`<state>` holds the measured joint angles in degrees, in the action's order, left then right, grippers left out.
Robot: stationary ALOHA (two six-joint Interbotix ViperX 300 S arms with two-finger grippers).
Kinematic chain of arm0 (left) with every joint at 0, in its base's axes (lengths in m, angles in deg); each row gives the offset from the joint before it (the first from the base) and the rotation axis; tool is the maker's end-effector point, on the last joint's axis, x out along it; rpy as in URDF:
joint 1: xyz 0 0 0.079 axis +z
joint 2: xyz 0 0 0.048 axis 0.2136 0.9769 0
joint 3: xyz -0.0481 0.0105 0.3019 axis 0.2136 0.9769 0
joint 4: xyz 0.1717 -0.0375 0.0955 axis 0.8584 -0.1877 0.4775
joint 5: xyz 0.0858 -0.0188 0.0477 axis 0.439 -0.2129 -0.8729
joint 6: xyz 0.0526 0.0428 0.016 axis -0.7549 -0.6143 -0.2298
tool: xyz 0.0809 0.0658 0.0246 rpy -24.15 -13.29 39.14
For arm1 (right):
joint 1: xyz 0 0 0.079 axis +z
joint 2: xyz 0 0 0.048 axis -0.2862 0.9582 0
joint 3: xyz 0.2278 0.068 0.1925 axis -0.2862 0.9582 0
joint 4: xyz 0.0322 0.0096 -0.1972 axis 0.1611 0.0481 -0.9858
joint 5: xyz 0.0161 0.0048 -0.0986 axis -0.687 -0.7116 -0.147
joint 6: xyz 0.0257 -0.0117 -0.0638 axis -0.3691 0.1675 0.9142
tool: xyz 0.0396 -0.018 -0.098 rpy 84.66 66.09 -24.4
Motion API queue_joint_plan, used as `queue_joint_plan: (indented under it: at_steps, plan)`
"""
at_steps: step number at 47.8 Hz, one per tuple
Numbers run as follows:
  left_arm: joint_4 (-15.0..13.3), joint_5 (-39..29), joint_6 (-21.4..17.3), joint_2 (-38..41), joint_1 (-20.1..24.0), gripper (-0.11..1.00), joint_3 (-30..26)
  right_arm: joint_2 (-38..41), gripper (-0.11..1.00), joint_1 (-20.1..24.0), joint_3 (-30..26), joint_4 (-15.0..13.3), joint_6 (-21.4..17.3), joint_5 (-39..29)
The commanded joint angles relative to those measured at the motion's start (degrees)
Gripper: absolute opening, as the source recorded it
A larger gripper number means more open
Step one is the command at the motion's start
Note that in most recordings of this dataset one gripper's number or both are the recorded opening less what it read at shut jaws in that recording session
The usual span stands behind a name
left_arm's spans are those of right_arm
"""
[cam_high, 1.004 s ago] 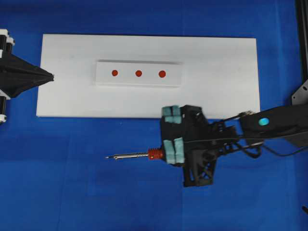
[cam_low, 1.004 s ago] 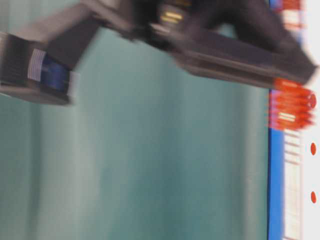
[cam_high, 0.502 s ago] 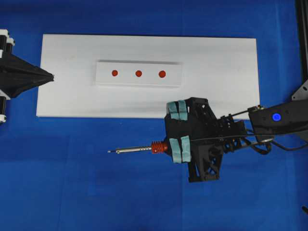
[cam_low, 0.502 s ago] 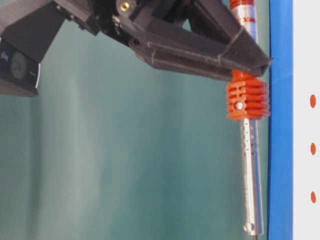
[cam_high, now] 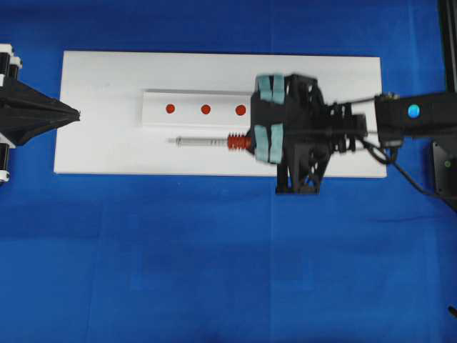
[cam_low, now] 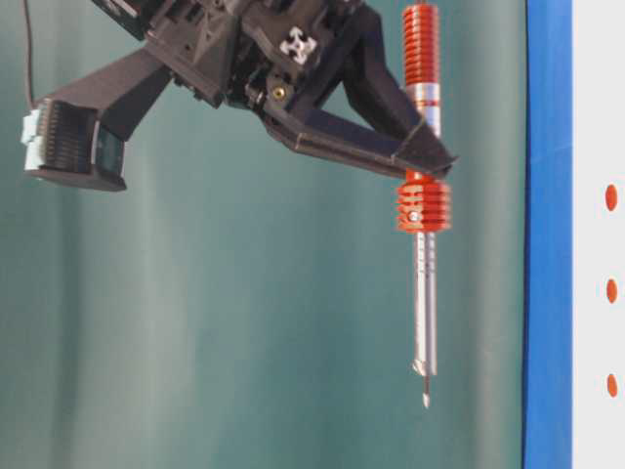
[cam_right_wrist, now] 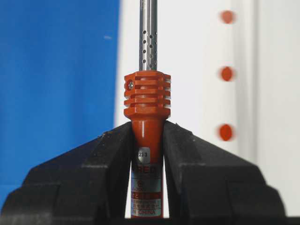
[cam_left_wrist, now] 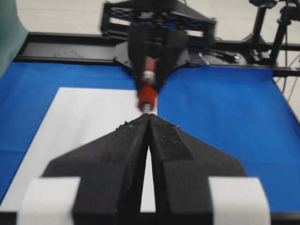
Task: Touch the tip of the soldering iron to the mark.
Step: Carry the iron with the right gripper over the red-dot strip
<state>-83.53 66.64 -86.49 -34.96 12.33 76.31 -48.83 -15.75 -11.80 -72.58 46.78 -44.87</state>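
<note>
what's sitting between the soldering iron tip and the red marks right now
Nothing visible. The right pincer holds the soldering iron level over the white board, alongside the raised strip bearing the three red marks. Only bare board lies between the tip and the marks.

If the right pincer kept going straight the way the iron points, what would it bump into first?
Probably nothing nearby. The right pincer aims the soldering iron along the white board, beside the red dots, not at them. Farther on sits the left pincer, likely slightly off that line.
</note>
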Motion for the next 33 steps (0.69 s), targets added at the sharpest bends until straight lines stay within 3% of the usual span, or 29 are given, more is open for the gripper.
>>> queue_joint_plan:
  at_steps: [1,19,33]
  plan:
    - [0.2,0.3,0.0,0.2,0.1,0.00,-0.5,-1.6,0.06,-2.1,-0.7,-0.2,1.8,-0.4]
    - [0.2,0.3,0.0,0.2,0.1,0.00,-0.5,-1.6,0.06,-8.4,-1.1,0.2,10.2,-0.6]
    - [0.2,0.5,0.0,0.2,0.2,0.00,-0.5,-1.6,0.06,-8.8,-1.1,0.2,11.5,-0.7]
